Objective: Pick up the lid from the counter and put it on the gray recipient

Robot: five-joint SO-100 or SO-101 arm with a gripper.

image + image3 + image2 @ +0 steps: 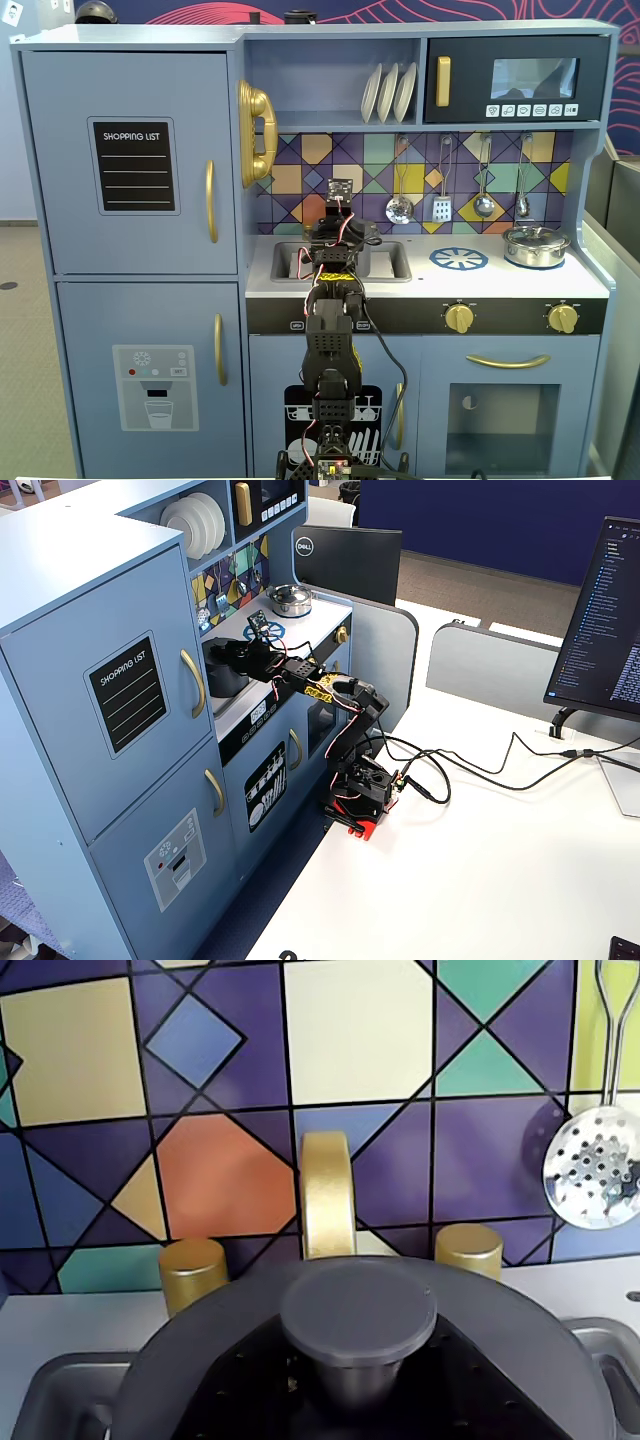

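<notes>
Seemingly already seated, the lid (358,1310) fills the lower centre of the wrist view, its knob directly below the camera, covering what appears to be the gray recipient (226,670) in the sink (393,262). Whether the gripper (335,238), hovering just above, is spread or pinching the knob cannot be told.

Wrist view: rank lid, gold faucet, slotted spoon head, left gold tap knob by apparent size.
1. lid, inflated by nearness
2. slotted spoon head
3. gold faucet
4. left gold tap knob
Spoon head and faucet look close, so that order is unsure.
</notes>
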